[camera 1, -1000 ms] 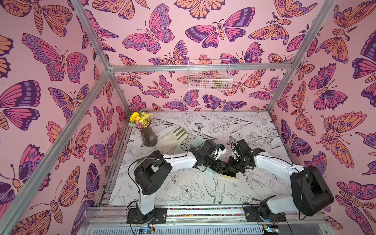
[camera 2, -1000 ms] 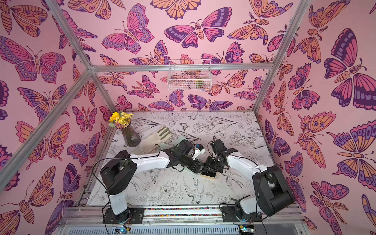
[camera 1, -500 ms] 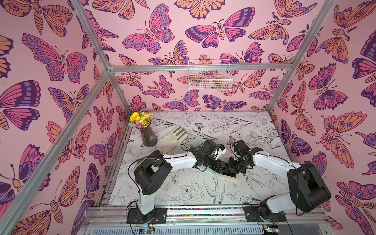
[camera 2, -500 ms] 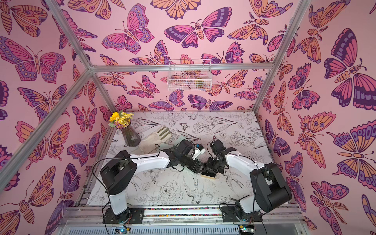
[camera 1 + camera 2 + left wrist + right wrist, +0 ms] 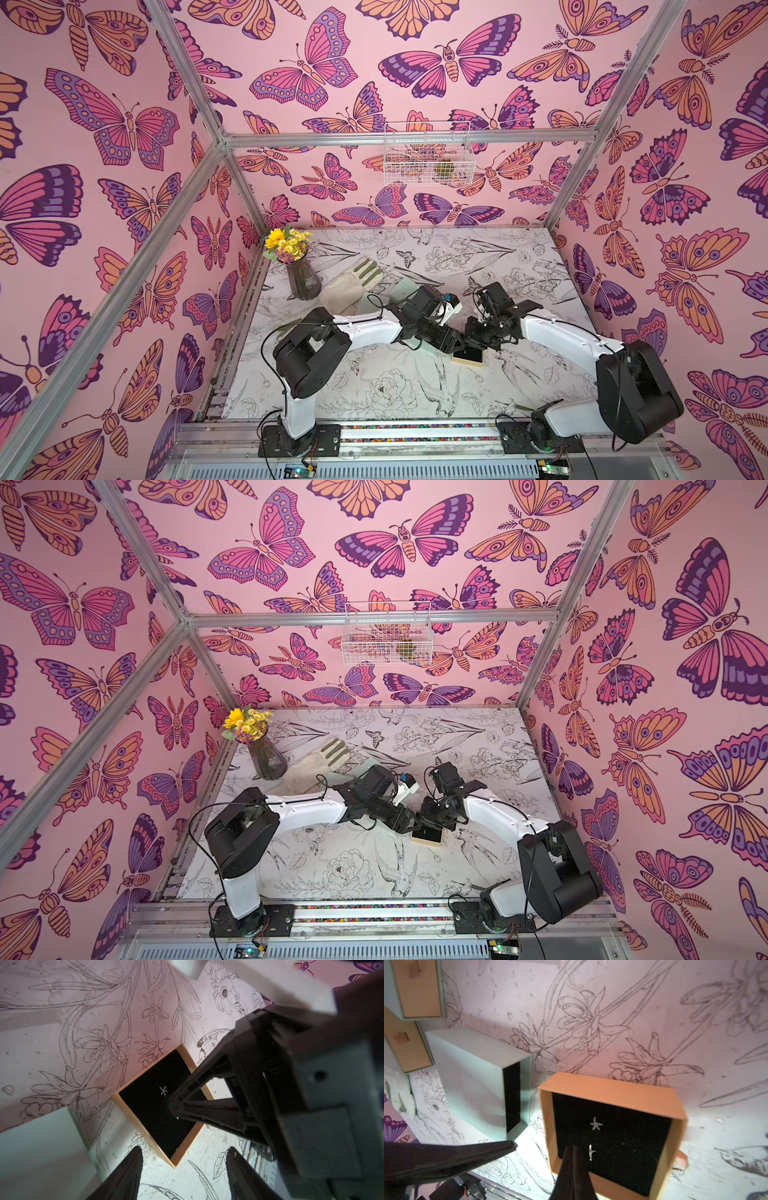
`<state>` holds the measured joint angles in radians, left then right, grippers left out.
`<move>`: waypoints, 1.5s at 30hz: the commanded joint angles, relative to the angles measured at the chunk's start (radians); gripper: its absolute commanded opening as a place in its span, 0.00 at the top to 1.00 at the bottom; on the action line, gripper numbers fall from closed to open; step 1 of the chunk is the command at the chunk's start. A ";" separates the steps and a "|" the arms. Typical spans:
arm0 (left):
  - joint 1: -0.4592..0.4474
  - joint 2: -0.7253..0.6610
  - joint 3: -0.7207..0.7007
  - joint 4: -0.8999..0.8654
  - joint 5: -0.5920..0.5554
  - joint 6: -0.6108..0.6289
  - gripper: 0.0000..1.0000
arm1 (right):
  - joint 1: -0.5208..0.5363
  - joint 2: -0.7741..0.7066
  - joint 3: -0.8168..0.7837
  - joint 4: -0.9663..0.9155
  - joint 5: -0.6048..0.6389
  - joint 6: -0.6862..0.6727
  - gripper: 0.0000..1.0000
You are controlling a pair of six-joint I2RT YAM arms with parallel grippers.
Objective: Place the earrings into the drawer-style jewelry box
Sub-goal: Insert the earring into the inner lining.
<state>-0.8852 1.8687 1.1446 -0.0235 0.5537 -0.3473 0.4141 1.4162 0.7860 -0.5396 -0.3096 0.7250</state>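
Barely shifted since a second ago, still over the drawer (image 5: 612,1086).
On the table (image 5: 365,395): mint box shell (image 5: 473,1076) beside the pulled-out drawer; left claw (image 5: 184,1149) spread at its corner, right claw (image 5: 574,1150) pressed together inside; one star earring (image 5: 596,1124) flat on the black lining, second earring (image 5: 591,1152) on edge beside the right tip.

The flower-printed table (image 5: 374,399) bore a tan drawer (image 5: 608,1086) below the right fingers (image 5: 574,1174), a mint sleeve (image 5: 41,1147) just beside the left fingers (image 5: 126,1172), and a glove (image 5: 347,286) and vase (image 5: 303,282) well beyond them.
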 commanded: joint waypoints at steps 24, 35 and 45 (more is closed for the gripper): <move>0.007 0.004 -0.017 0.009 0.014 0.019 0.34 | 0.004 0.074 0.027 -0.083 0.082 -0.021 1.00; -0.006 0.018 -0.002 0.009 0.031 0.022 0.40 | 0.002 -0.038 0.025 -0.081 0.081 -0.024 0.97; -0.015 0.073 0.019 0.016 0.004 0.006 0.59 | -0.001 -0.040 0.012 -0.098 0.098 -0.006 0.94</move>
<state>-0.9001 1.9053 1.1450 -0.0154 0.5598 -0.3420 0.4141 1.3857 0.7902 -0.6048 -0.2291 0.7101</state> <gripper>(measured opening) 0.411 0.059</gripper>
